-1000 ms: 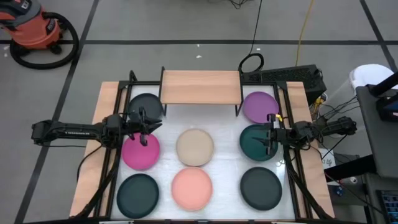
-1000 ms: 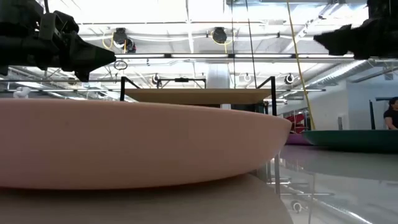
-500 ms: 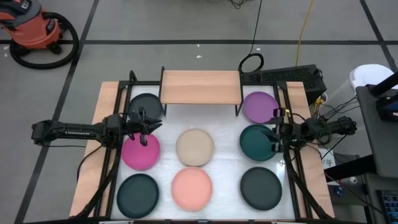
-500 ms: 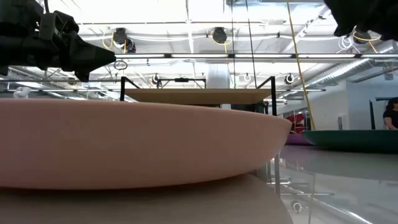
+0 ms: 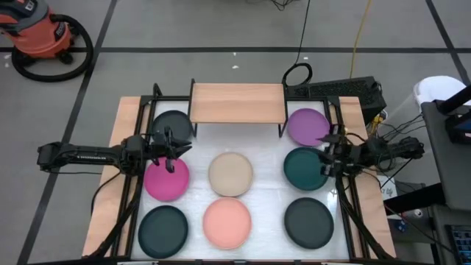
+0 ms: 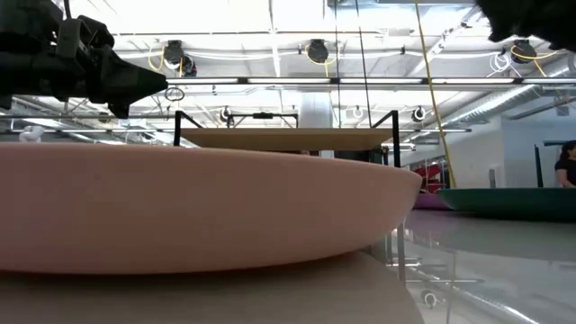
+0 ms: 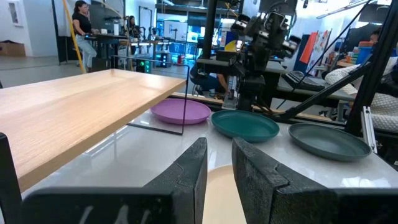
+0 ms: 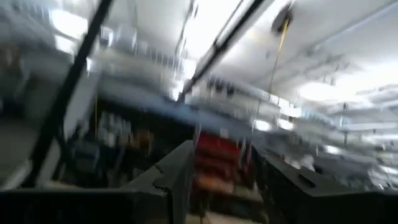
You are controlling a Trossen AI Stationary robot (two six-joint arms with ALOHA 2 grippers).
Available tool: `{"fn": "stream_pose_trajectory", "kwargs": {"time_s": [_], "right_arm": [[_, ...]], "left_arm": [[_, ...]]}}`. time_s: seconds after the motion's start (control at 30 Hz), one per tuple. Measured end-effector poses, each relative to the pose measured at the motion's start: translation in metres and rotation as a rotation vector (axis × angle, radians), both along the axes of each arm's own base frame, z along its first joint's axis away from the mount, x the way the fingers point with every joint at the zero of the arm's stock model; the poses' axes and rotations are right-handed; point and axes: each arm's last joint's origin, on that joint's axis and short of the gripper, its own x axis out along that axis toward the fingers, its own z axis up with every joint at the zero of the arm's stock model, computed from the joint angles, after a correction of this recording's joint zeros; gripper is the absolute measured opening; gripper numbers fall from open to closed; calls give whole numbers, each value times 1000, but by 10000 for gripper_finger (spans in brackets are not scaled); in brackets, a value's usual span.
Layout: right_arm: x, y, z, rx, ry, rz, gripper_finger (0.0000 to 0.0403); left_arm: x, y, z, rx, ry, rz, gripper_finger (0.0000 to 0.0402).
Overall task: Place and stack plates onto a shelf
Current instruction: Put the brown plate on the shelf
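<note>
Eight plates lie flat on the white tabletop: black (image 5: 172, 125), purple (image 5: 307, 126), magenta (image 5: 166, 179), beige (image 5: 230, 174), dark teal (image 5: 306, 168), a dark one (image 5: 163, 230), salmon (image 5: 227, 223) and charcoal (image 5: 309, 222). The light-wood shelf (image 5: 238, 103) stands bare on black legs at the far edge. My left gripper (image 5: 171, 152) hovers above the magenta plate's far rim, open by a narrow gap (image 7: 219, 163). My right gripper (image 5: 324, 156) hovers over the teal plate's right rim, open (image 8: 221, 165) and tipped upward, touching nothing.
Wooden side boards (image 5: 125, 147) and black frame rails run along the table's left and right. In the low view the salmon plate (image 6: 180, 207) fills the foreground, with the shelf (image 6: 283, 138) behind it. Cables and equipment lie off the right side. People sit in the room beyond.
My right gripper has risen from well above the teal plate, drawn back a little toward the table's right edge, and tipped upward so that its camera faces the ceiling. No plate has moved. My left arm has kept still.
</note>
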Motion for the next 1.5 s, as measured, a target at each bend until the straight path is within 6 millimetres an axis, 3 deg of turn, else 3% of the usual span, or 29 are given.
{"fn": "stream_pose_trajectory", "kwargs": {"time_s": [0.13, 0.37, 0.53, 0.7, 0.83, 0.97, 1.23, 1.5], "right_arm": [[14, 0, 20, 22, 122, -120, 144], [70, 11, 27, -111, 418, -216, 144], [118, 23, 28, -144, 573, -193, 144], [165, 39, 28, -108, 766, -36, 144], [195, 49, 13, -60, 930, 73, 144], [211, 52, -13, -45, 1052, 86, 144], [222, 54, -49, 48, 1177, 133, 144], [232, 60, -90, 31, 1270, 134, 144]], "left_arm": [[0, 0, 0, 0, 0, 0, 79], [0, 0, 0, 0, 0, 0, 79], [0, 0, 0, 0, 1, 0, 79], [0, 0, 0, 0, 1, 0, 79], [0, 0, 0, 0, 0, 0, 79], [0, 0, 0, 0, 0, 0, 79], [0, 0, 0, 0, 0, 0, 79], [0, 0, 0, 0, 0, 0, 79]]}}
